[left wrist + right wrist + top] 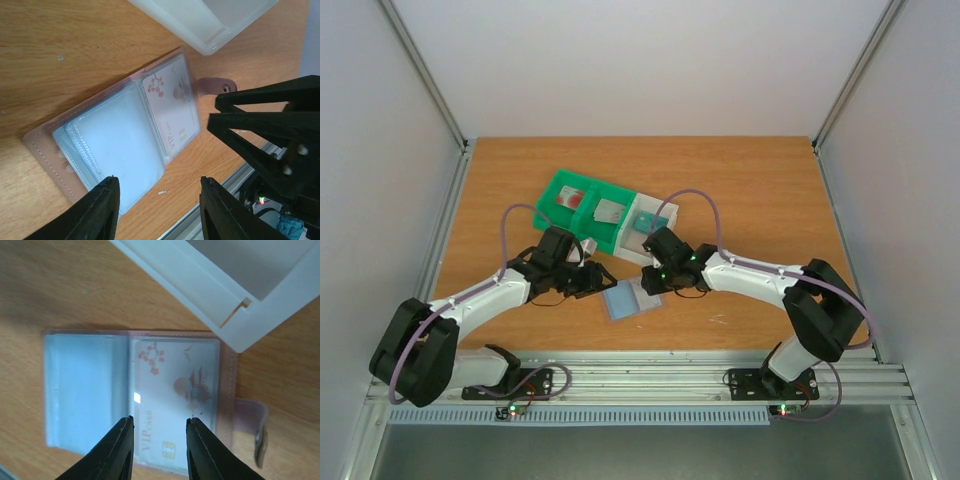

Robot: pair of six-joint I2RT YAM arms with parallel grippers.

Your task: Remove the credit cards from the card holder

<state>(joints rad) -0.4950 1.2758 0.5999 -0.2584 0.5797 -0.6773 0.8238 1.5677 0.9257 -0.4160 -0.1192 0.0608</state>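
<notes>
The card holder (630, 299) lies open on the table between both grippers; it also shows in the left wrist view (112, 142) and the right wrist view (80, 385), with bluish clear sleeves and a pinkish stitched edge. A white VIP card (175, 385) with pink blossoms sits inside one sleeve and also shows in the left wrist view (172, 112). My left gripper (157, 182) is open and empty over the holder's edge (592, 278). My right gripper (160, 421) is open and empty just above the VIP card (650, 278). A white card with a red patch (570, 199) and a grey card (609, 212) lie in the tray.
The green-and-white three-compartment tray (556, 181) stands just behind the holder; its white end compartment (225, 295) is close to the right gripper and also shows in the left wrist view (200, 22). The holder's snap tab (257, 432) sticks out sideways. The metal rail (640, 375) runs along the near edge.
</notes>
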